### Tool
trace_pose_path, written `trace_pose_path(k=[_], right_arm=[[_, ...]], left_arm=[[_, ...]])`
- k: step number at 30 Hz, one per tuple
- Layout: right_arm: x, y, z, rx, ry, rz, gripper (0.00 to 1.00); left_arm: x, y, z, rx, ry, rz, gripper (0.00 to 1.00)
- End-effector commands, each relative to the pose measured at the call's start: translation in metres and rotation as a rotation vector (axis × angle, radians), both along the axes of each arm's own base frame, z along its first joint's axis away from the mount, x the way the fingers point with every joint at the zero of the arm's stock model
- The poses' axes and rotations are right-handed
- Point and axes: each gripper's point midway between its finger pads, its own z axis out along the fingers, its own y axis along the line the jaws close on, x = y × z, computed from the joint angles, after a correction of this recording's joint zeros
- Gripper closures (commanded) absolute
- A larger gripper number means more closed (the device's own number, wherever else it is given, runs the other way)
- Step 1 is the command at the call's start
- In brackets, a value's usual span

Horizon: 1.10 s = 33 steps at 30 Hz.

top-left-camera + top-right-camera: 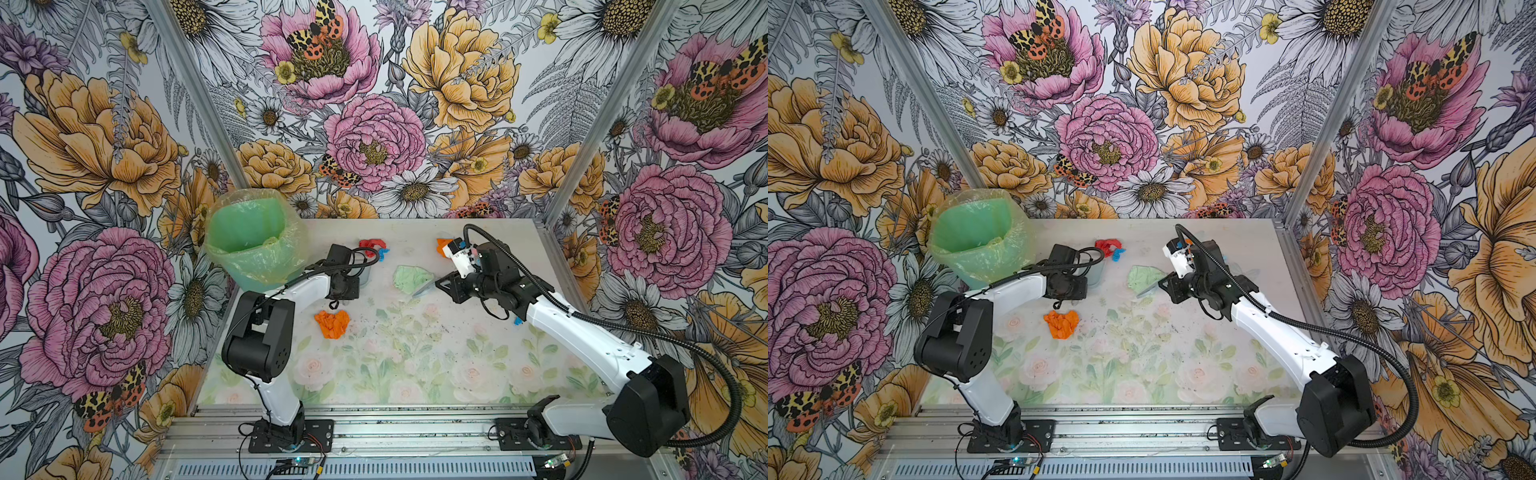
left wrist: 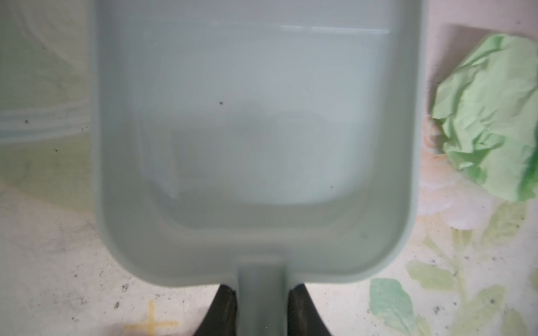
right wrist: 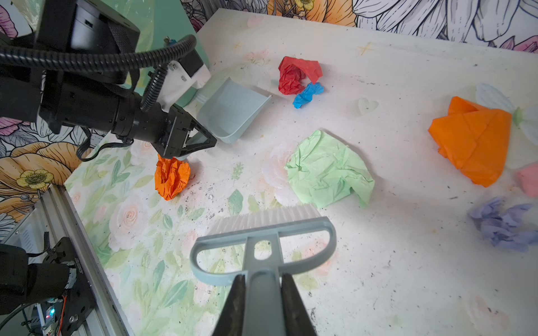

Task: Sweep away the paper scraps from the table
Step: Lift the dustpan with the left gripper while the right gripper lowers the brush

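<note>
My left gripper (image 2: pixel 262 291) is shut on the handle of the grey-blue dustpan (image 2: pixel 256 131), which rests on the table (image 1: pixel 415 365) near the bin. My right gripper (image 3: pixel 262 279) is shut on the grey hand brush (image 3: pixel 263 229); its white bristles sit just short of the pale green scrap (image 3: pixel 329 168) (image 1: pixel 411 279). An orange wad (image 1: pixel 331 323) lies beside the left wrist. Red (image 3: pixel 297 74) and blue (image 3: pixel 307 94) scraps lie beyond the dustpan mouth. Another orange scrap (image 3: pixel 471 139), a pink one (image 3: pixel 528 179) and a lilac one (image 3: pixel 500 224) lie at the back right.
A green bin with a clear plastic liner (image 1: pixel 253 237) stands at the back left corner, close to the left arm. Flowered walls close in three sides. An aluminium rail (image 1: pixel 374 432) with both arm bases runs along the front edge.
</note>
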Motion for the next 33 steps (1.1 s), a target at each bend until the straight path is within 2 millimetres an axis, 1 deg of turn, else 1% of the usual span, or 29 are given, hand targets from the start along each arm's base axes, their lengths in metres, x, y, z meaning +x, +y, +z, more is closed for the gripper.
trace_pose_path(k=[1, 5, 9, 15, 16, 21, 26, 28, 30, 33], right_arm=[[0.0, 0.007, 0.019, 0.046, -0.099, 0.055, 1.0], [-0.003, 0.019, 0.029, 0.098, -0.175, 0.119, 1.0], [-0.008, 0.032, 0.036, 0.158, -0.238, 0.173, 1.0], [-0.022, 0.064, 0.046, 0.34, -0.358, 0.245, 1.0], [-0.025, 0.071, 0.046, 0.358, -0.371, 0.26, 1.0], [-0.041, 0.111, 0.035, 0.379, -0.42, 0.345, 1.0], [-0.051, 0.157, 0.011, 0.381, -0.413, 0.434, 1.0], [-0.06, 0.178, 0.0, 0.383, -0.395, 0.491, 1.0], [-0.062, 0.193, -0.008, 0.39, -0.387, 0.512, 1.0], [-0.062, 0.207, -0.016, 0.401, -0.387, 0.53, 1.0]], left_arm=[[-0.008, -0.008, 0.029, -0.051, -0.036, -0.047, 0.85], [-0.02, -0.002, 0.049, -0.057, -0.044, -0.043, 0.85], [-0.034, 0.009, 0.062, -0.056, -0.047, -0.009, 0.84], [-0.055, 0.026, 0.075, -0.076, -0.064, 0.043, 0.83], [-0.058, 0.029, 0.077, -0.074, -0.069, 0.049, 0.83], [-0.067, 0.038, 0.082, -0.083, -0.083, 0.075, 0.83], [-0.07, 0.045, 0.082, -0.084, -0.084, 0.091, 0.83], [-0.069, 0.046, 0.082, -0.086, -0.085, 0.093, 0.83], [-0.07, 0.048, 0.082, -0.087, -0.085, 0.096, 0.83], [-0.07, 0.05, 0.083, -0.091, -0.09, 0.104, 0.83]])
